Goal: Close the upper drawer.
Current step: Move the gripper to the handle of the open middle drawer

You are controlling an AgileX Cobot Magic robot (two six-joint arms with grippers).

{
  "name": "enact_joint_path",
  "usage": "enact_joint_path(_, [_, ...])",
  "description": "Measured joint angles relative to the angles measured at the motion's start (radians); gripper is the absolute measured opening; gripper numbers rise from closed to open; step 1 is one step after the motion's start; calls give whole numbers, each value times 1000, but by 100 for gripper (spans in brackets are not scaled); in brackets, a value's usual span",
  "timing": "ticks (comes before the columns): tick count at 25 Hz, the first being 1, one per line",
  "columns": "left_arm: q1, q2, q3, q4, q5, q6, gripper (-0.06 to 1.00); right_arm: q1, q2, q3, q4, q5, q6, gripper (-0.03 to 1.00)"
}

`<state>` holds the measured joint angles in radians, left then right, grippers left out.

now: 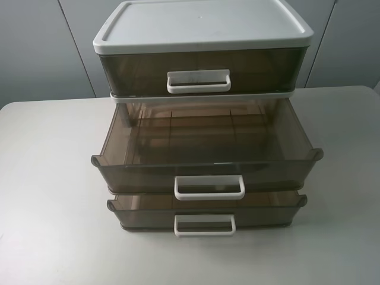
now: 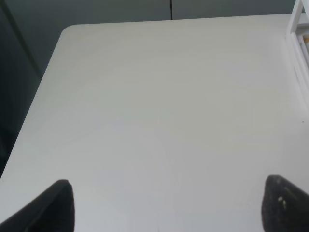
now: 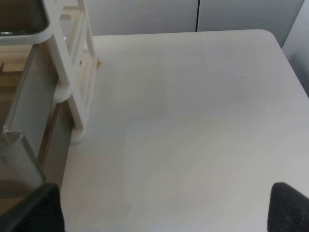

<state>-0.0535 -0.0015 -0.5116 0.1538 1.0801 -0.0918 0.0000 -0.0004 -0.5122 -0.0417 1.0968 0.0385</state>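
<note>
- We are looking down on a three-tier drawer unit (image 1: 202, 27) that is standing at the far middle of a white table (image 1: 47, 178).
- Its top drawer (image 1: 130, 71) is sitting shut.
- The middle drawer (image 1: 136, 175), the upper of the two open ones, is jutting far out toward the near edge.
- The bottom drawer (image 1: 142, 217) is sticking out less, beneath it.
- The left gripper (image 2: 174, 205) is hanging over the table to the left of the unit, with its fingers spread wide and holding nothing.
- The right gripper (image 3: 164, 208) is hanging over the table to the right of the unit, fingers likewise spread wide and holding nothing.
</note>
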Motion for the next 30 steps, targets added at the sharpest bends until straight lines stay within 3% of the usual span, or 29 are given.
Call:
enact_joint_path(7, [0,0,0,0,0,0,74,0,2,-34,0,-6,-17,64])
enact_joint_path(13, [0,0,0,0,0,0,74,56,197,-151,-22,-15,-49,64])
enact_joint_path(21, [0,0,0,0,0,0,74,354,582,-322,-14,-15,-169,64])
enact_joint_path(30, [0,0,0,0,0,0,74,783,890,-441,121,-21,-324,64])
